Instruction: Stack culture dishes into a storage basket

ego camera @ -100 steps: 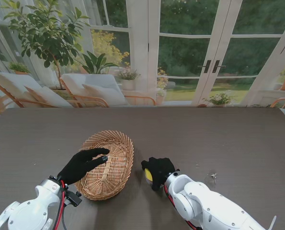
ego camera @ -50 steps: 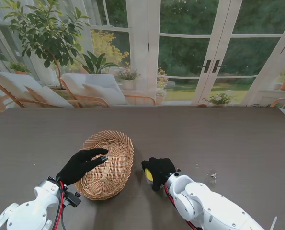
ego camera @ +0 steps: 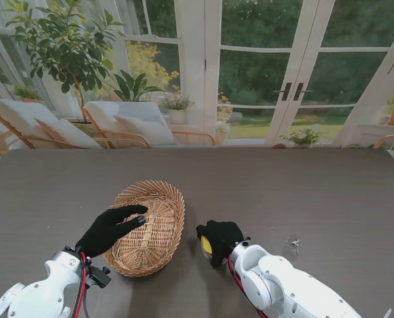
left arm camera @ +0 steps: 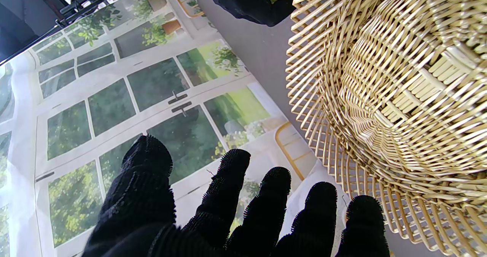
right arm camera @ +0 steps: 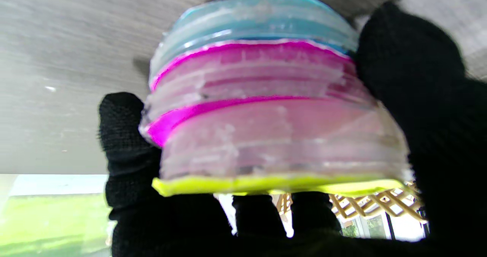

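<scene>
Here, right hand [ego camera: 218, 237] grips round translucent dishes [right arm camera: 262, 112] (colour-rimmed) beside woven basket [ego camera: 148, 227].

Bright daylight thru windows [ego camera: 263, 73]; dish stack [right arm camera: 266, 112] blurred close-up; soft shadows on table [ego camera: 316, 192].

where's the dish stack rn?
In the stand view the dish stack is gripped in the right hand, on the table just right of the basket. The left hand hovers open over the basket's left rim.
</scene>
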